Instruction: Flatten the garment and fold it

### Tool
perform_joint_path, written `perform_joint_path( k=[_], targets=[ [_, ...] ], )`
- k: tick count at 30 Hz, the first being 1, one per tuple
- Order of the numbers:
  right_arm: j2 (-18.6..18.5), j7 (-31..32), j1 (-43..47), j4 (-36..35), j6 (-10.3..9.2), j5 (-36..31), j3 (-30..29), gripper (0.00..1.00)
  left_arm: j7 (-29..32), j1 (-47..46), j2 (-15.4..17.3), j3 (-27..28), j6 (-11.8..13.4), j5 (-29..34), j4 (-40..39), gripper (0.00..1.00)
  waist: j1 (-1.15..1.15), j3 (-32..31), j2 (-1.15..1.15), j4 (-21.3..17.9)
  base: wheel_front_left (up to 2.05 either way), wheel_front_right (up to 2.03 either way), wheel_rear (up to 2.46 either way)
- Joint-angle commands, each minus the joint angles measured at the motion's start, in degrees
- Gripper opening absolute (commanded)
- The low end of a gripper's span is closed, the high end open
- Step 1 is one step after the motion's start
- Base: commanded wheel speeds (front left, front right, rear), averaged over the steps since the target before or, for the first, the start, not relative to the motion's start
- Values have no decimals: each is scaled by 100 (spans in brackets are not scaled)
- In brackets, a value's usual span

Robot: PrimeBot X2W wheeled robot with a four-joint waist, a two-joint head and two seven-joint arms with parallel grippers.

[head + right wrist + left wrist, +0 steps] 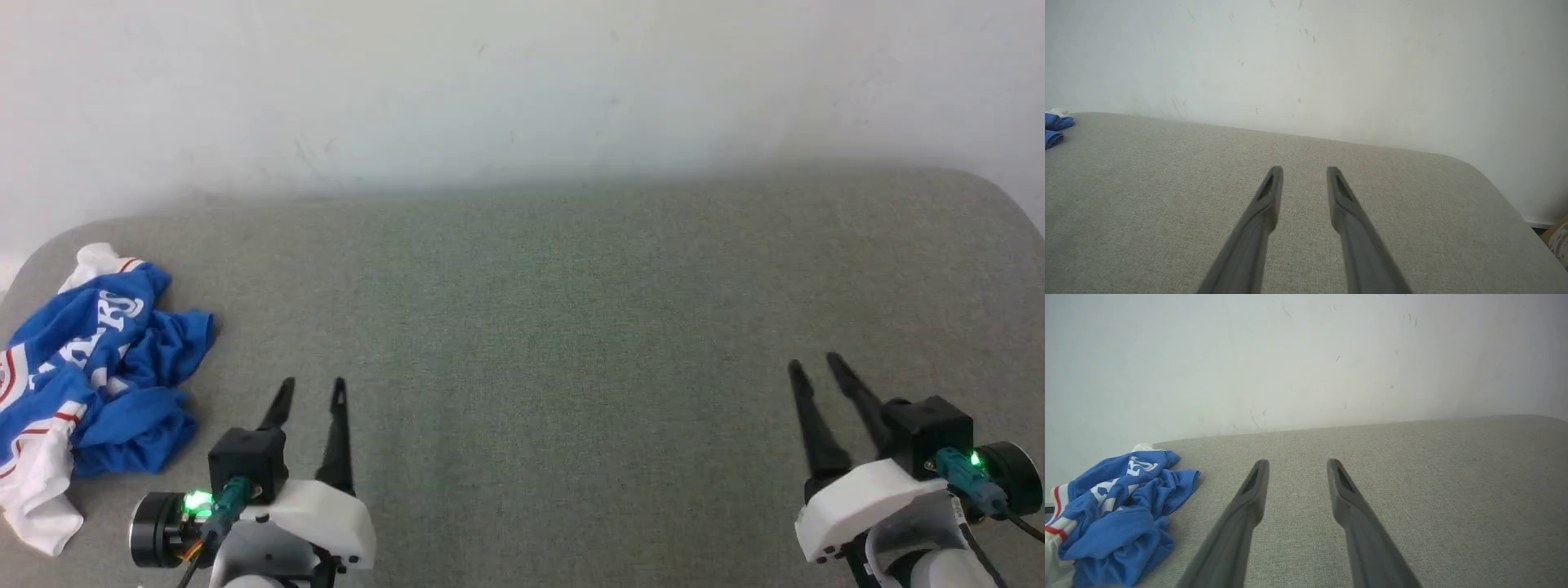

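Grey fabric surface [571,327], crumpled garment [90,367] at left edge

Each arm ends in a rounded white moulded plastic shell [318,518] with small dark screw holes at its lower edge. Out of the shell come the left gripper [313,382] and the right gripper [813,361], each made of two long, thin, dark grey fingers [1249,502] that have a slot-shaped hollow near the tip. Against the shell's outer side sits a black cube-shaped camera box [247,461], with a teal plug [233,494], a small green lamp [196,500], a black round drum [151,529] and thin orange and yellow wires [192,551].
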Motion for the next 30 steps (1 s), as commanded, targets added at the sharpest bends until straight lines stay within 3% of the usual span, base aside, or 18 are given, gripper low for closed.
perform_joint_path(
  k=[1,30],
  targets=[
    [1,-38,19,7,0,39,-31,100,-38,17,-1,-11,5,-17,5,100,0,0,0,-1,0,0,0],
    [6,-374,158,25,-3,256,-340,100,-374,147,-8,-119,78,-176,-6,100,0,15,0,150,0,0,0]
  ],
)
